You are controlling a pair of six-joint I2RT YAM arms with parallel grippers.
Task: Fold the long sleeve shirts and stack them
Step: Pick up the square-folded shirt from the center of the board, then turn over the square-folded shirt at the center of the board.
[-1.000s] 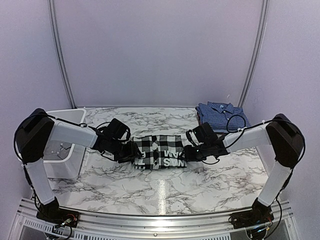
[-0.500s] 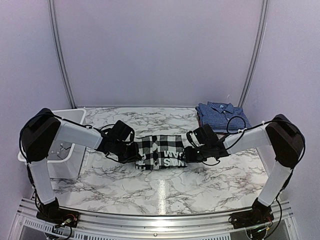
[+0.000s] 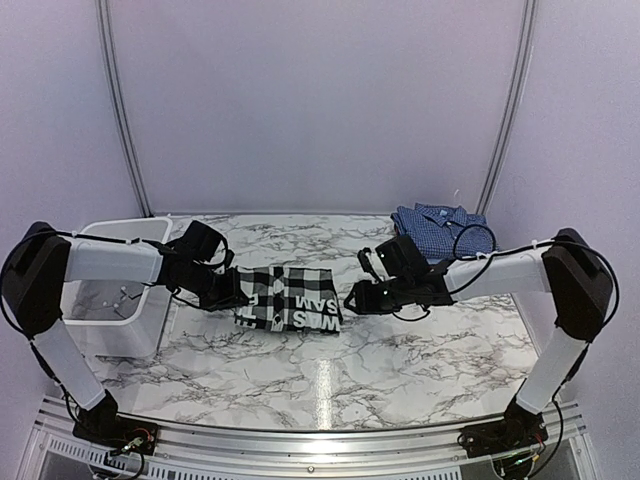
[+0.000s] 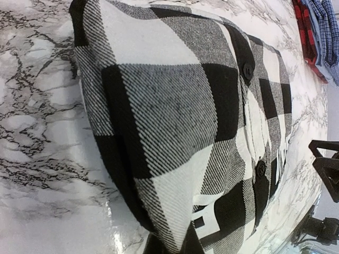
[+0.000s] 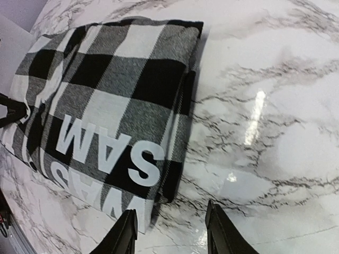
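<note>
Lying folded near the middle of the marble table (image 3: 400, 360): one black-and-white buffalo-check shirt (image 3: 288, 298), taken here as the reference item.

Left gripper (image 3: 232, 291): at the check shirt's left edge. Its wrist camera is filled by the cloth at close range and only the fingertips show, at the bottom edge. The jaws are closed down, pinching that edge.

Right gripper (image 5: 172, 233): just off the check shirt's right edge, not touching it. The fingers stand moderately apart with only bare marble between them, and the shirt's nearest corner lies just ahead of them.

Lettering: white block capitals on the check shirt's upper face. "SAM" reads clearly. The row below looks like "WAS", with its lower part running over the fold.

Blue fine-checked shirt (image 3: 440, 228): folded, collar showing, well to the right of and behind the check shirt, apart from it.

White bin (image 3: 115, 335): left of the check shirt, beyond the left gripper.

Change from half a second earlier: the check shirt has shifted left toward the bin together with the left gripper. The right gripper, then against its right edge, is now clear of it.
</note>
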